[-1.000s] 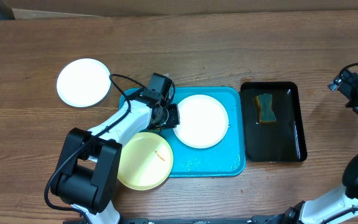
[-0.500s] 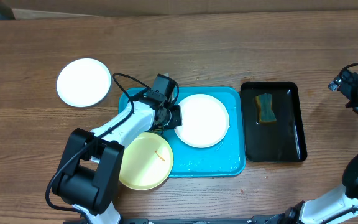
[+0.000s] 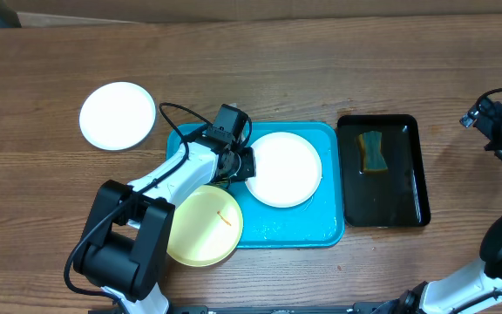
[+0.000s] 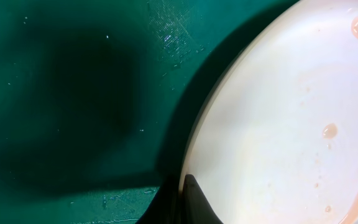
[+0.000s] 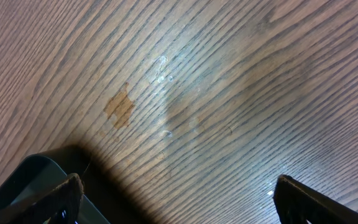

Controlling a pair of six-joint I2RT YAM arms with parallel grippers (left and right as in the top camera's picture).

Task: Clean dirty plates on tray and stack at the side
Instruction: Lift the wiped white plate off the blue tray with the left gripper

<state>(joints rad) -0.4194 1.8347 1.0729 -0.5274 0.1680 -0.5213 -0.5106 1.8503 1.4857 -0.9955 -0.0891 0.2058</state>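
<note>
Plates: three; white plate [image 3: 281, 168] lying on tray [image 3: 321, 231], centre; yellow plate [image 3: 201, 224] overhanging its lower-left rim; second white [image 3: 118, 115] sitting on counter [image 3: 321, 70], upper left.
Handling: probably stiff, slippery; pinching the rim seems best.
Left fingers [image 4: 197, 208]: sitting at white plate's left rim; closed on it.
Right fingers [image 5: 319, 199]: gaping wide, holding nothing.

Left gripper [image 3: 244, 163] low, pointing mostly down; right gripper [image 5: 179, 183] (fingers spread wide) far right, facing down.

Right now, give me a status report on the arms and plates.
Left gripper at left rim of white plate, closed on it. Right gripper open over table. Plate smeared, on tray. Nothing blocking.
</note>
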